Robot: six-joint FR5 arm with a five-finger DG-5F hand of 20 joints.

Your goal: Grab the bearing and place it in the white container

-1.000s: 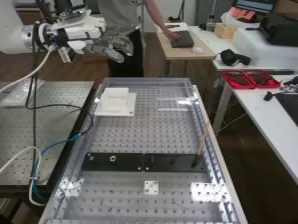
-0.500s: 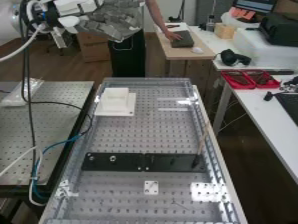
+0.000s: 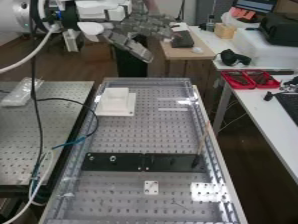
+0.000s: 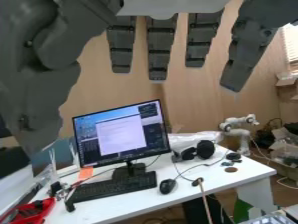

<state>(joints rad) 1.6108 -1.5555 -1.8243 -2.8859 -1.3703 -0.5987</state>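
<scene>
The hand is high in the high view, beyond the far end of the perforated bench and well above it. Its fingers are extended and relaxed, with nothing visible between them. Straight fingers of the same hand hang in the wrist view, the thumb at one side. The white container stands on the bench's far left part, on a white base plate; what lies inside it I cannot tell. On the black bar sit the smaller nut and the larger nut.
A thin stick leans up from the bar's right end. Below the bar lies a small white plate. Cables hang along the bench's left side. At the right a white table carries red trays; a monitor stands in the wrist view.
The arm has carried the hand rightward across the far end and turned it, first rising, then dropping slightly. The container and both nuts have stayed where they were.
</scene>
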